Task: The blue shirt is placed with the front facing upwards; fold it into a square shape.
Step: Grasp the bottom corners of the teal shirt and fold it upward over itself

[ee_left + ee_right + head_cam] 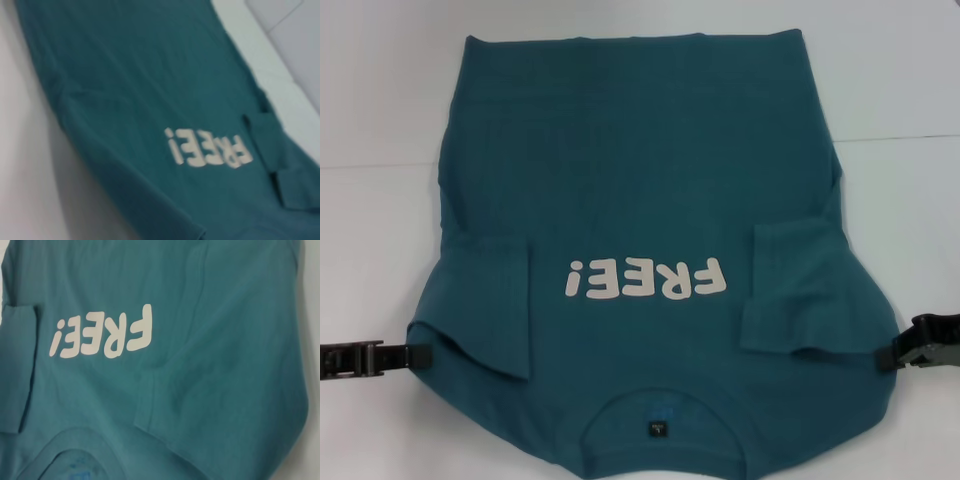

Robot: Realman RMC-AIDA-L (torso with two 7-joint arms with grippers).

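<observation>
The blue shirt point(640, 180) lies on the white table with its shoulders held up off it, front up, with the off-white "FREE!" print point(645, 280) and the collar point(660, 420) toward me. Both short sleeves are folded inward onto the body, one on the left point(490, 310) and one on the right point(800, 290). My left gripper point(415, 357) is at the shirt's left shoulder edge, raised above the table. My right gripper point(890, 355) is at the right shoulder edge. The left wrist view shows the shirt point(150, 90) and the print; the right wrist view shows the shirt point(225, 340) and part of the collar.
The white table point(380, 100) surrounds the shirt on the left, right and far sides. A faint seam line point(900, 137) runs across the table behind the shirt's middle. The collar edge reaches the near edge of the head view.
</observation>
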